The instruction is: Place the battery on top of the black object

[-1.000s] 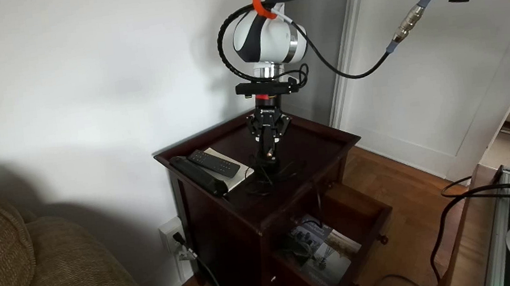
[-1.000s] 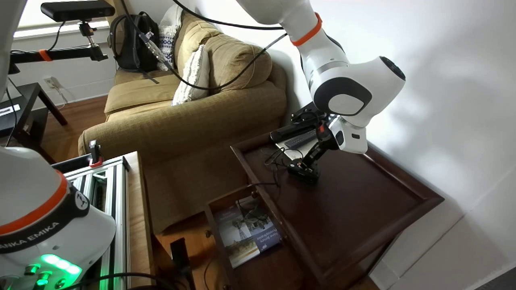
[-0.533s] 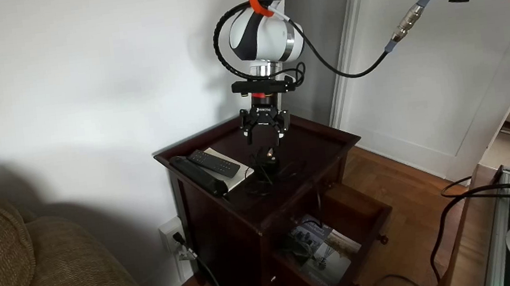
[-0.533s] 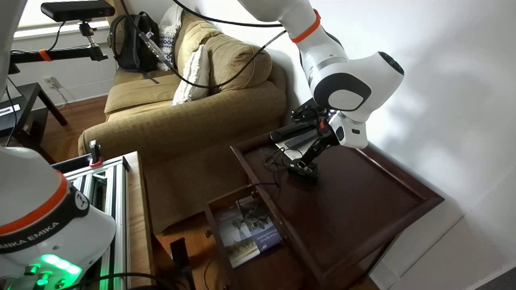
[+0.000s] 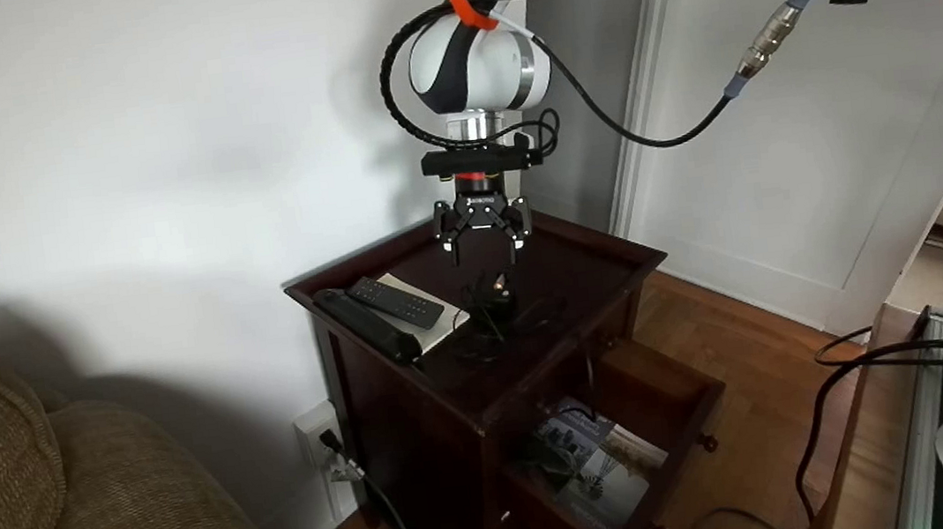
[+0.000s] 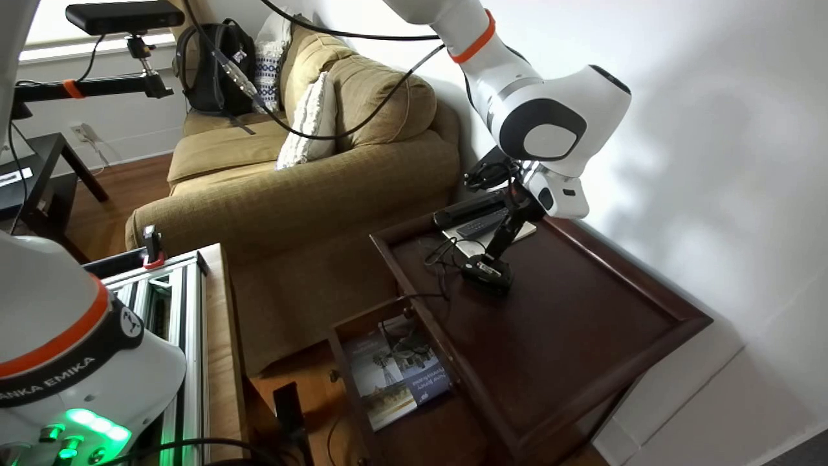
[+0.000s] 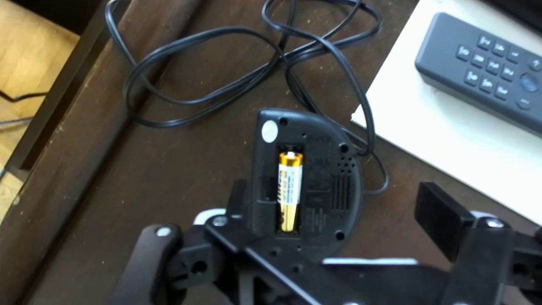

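Observation:
The battery (image 7: 290,190), white-labelled with a copper end and a gold end, lies along the recessed slot of the black object (image 7: 324,169) in the wrist view. Whether it sits flat or slightly tilted I cannot tell. That object is small, low and D-shaped, on the dark wooden cabinet top. In exterior views the battery shows as a small light spot (image 5: 499,282) on it. My gripper (image 7: 338,207) is open, its fingers (image 5: 514,252) wide apart above the object, nothing between them. Part of the gripper hides the object's near end in the wrist view.
Loops of black cable (image 7: 237,87) lie beside the object. A grey remote (image 7: 482,72) rests on a white sheet or pad (image 7: 402,118), with a long black item (image 5: 367,325) alongside. Below, an open drawer (image 5: 681,391) holds booklets. A wall (image 5: 158,158) stands behind the cabinet.
The gripper, shut down at the battery one second ago, has opened and risen, shifting a little left in an exterior view. The battery has stayed on the black object.

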### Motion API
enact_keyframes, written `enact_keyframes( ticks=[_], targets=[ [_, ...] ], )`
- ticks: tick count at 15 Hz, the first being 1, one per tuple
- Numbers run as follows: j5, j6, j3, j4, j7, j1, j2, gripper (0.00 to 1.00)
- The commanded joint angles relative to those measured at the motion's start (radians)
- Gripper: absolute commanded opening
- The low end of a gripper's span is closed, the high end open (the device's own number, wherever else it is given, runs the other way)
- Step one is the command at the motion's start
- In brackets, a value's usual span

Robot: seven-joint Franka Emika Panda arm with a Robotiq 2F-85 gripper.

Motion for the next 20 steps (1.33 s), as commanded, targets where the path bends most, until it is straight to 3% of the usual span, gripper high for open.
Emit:
enact_keyframes(
  ticks=[1, 11, 17, 18, 20],
  targets=[
    [-0.106, 0.042, -0.027, -0.057, -0.081, 0.042, -0.076, 1.00],
    [-0.247, 0.105, 0.007, -0.251, -0.448, 0.060, -0.325, 1.00],
    [-0.294, 0.173, 0.013, -0.375, -0.509, 0.054, -0.445, 1.00],
    [-0.276, 0.128, 0.015, -0.293, -0.491, 0.049, -0.383, 1.00],
    [-0.276, 0.131, 0.016, -0.301, -0.491, 0.048, -0.396, 1.00]
  ],
)
